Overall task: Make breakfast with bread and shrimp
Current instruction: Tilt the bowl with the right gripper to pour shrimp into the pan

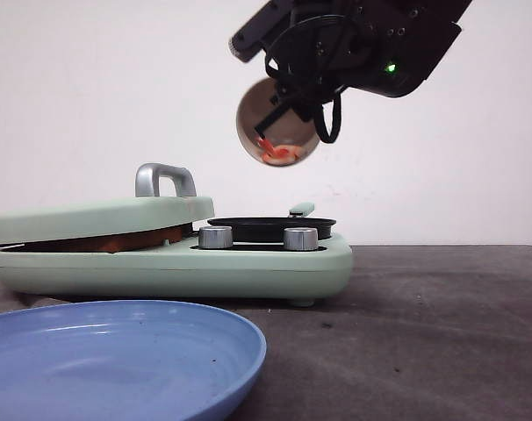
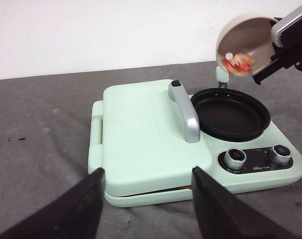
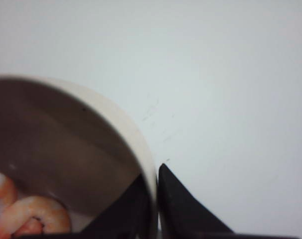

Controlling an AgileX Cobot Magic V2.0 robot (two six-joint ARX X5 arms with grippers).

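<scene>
My right gripper is shut on the rim of a beige bowl. It holds the bowl tilted on its side, high above the black round pan of the mint-green breakfast maker. Red-orange shrimp lie at the bowl's low edge and also show in the left wrist view and the right wrist view. The press lid is shut; a brown edge of bread shows in the gap under it. My left gripper is open and empty, in front of the appliance.
A blue plate lies at the front left of the dark grey table. Two silver knobs stand on the appliance's front, by the pan. A silver handle rises from the lid. A white wall is behind.
</scene>
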